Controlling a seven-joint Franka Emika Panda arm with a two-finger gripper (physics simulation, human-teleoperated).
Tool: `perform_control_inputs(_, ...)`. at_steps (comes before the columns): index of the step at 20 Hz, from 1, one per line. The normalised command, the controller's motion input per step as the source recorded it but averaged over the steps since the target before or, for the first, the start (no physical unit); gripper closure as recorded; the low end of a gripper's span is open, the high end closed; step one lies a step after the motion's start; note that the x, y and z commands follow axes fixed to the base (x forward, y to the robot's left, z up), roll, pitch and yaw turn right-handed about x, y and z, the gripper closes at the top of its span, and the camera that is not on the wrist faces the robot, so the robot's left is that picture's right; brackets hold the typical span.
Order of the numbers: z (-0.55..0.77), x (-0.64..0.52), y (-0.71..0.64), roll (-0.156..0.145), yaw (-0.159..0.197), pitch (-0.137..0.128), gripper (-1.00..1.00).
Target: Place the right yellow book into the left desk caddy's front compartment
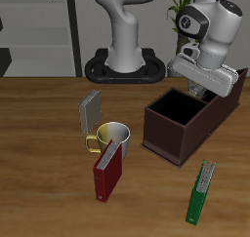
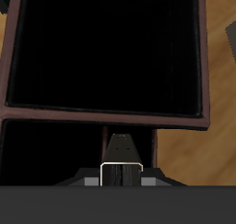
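Between the fingers (image 2: 121,175), clamped tight, hangs the right yellow book (image 2: 121,152) (spine toward the wrist camera), just over the left desk caddy (image 1: 176,134), with an open compartment directly beneath the fingertips.

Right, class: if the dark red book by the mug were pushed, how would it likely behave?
The dark red book seems to stand on a narrow edge, so a nudge would probably topple it. It looks like a flat slab, likely stiff. Falling, it might strike the mug nearby.
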Motion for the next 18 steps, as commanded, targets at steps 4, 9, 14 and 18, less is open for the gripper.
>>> perform_control_inputs(4, -0.10, -0.01, -0.02, -0.030, -0.013, 0.046, -1.00)
perform_control_inputs(9, 0.00, -0.02, 0.03, 0.030, 0.007, 0.000, -1.00)
perform_control_inputs(14, 0.12, -0.08, -0.08, -0.012, -0.008, -0.014, -1.00)
perform_control_inputs(18, 0.06, -0.06, -0.01, -0.001, 0.024, -0.031, -1.00)
